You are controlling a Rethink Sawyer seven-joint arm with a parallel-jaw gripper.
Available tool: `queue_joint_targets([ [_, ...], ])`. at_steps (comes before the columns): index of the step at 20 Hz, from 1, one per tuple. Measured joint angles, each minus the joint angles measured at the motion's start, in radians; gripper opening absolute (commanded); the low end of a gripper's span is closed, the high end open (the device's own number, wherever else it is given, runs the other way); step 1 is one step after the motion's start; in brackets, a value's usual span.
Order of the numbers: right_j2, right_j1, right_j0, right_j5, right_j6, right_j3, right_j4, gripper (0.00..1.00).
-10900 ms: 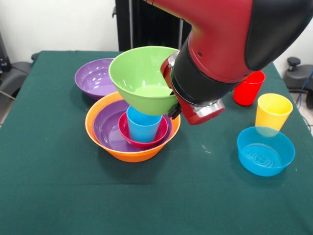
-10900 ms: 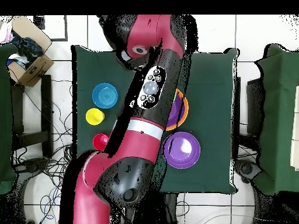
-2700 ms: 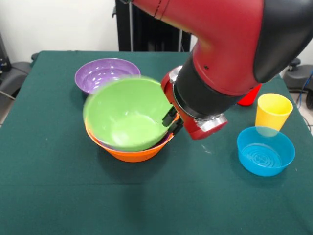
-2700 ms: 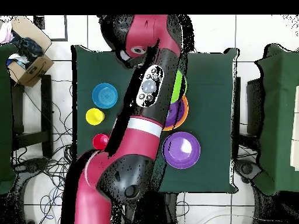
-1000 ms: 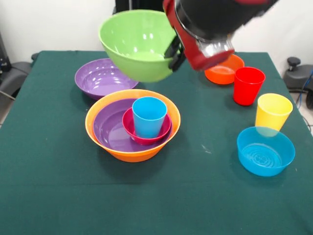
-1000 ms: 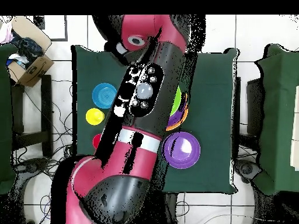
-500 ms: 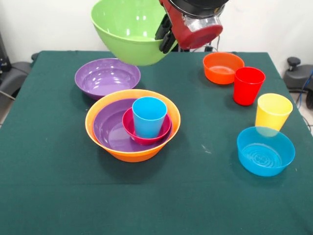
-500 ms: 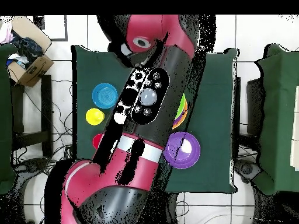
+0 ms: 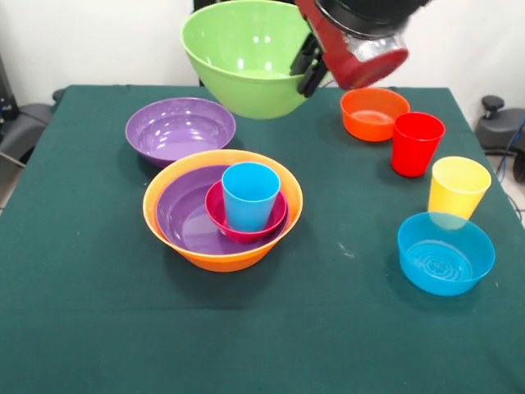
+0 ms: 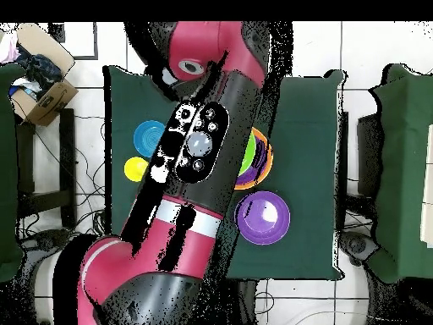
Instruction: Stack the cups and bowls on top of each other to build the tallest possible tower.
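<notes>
My gripper (image 9: 306,71) is shut on the right rim of the lime green bowl (image 9: 244,57) and holds it upright, high above the table's far middle. Below and nearer stands the tower (image 9: 222,210): a large orange bowl holding a purple bowl, a small pink-red bowl (image 9: 244,218) and the blue cup (image 9: 250,195) upright in the middle. The red cup (image 9: 416,144) and yellow cup (image 9: 458,187) stand at the right. In the overhead view the arm covers most of the tower; only the orange bowl's rim (image 10: 269,159) and part of the purple bowl inside it show.
A loose purple bowl (image 9: 180,129) (image 10: 263,217) sits left of and behind the tower. A small orange bowl (image 9: 374,112) is at the far right, and a small blue bowl (image 9: 445,252) (image 10: 152,138) at the near right. The overhead view also shows the yellow cup (image 10: 135,169).
The gripper lifted the green bowl off the tower, raised it high, and over the last half second carried it rightward and slightly lower. The blue cup and pink-red bowl have shifted slightly right and back; the other cups and bowls have not moved.
</notes>
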Motion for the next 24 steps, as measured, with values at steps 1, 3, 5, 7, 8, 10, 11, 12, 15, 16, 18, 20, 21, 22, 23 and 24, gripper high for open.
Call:
queue_joint_targets([
  [1,0.0,0.003,0.002,0.0,0.0,-0.006,0.0,0.0],
  [3,0.0,0.01,0.004,0.0,0.0,-0.019,0.001,0.0],
  [5,-0.009,0.04,-0.001,0.0,0.0,-0.072,0.014,0.0],
  [7,-0.027,0.068,-0.011,0.001,0.0,-0.118,0.033,0.0],
  [8,-0.035,0.078,-0.016,0.001,0.0,-0.135,0.041,0.0],
  [10,-0.084,0.129,-0.044,0.0,0.0,-0.215,0.091,0.0],
  [11,-0.1,0.144,-0.054,0.0,0.0,-0.235,0.11,0.0],
  [12,-0.116,0.159,-0.064,0.0,0.0,-0.256,0.129,0.0],
  [15,-0.191,0.226,-0.112,0.0,0.0,-0.332,0.228,0.0],
  [16,-0.201,0.236,-0.119,0.0,0.0,-0.341,0.246,0.0],
  [18,-0.239,0.273,-0.14,0.0,0.0,-0.36,0.297,0.0],
  [20,-0.251,0.288,-0.144,0.0,0.0,-0.361,0.309,0.0],
  [21,-0.255,0.293,-0.145,0.0,0.0,-0.361,0.312,0.0],
  [22,-0.261,0.309,-0.144,0.0,0.0,-0.359,0.313,0.0],
  [23,-0.261,0.312,-0.142,0.0,0.0,-0.356,0.312,0.0],
  [24,-0.261,0.316,-0.14,0.0,0.0,-0.353,0.31,0.0],
])
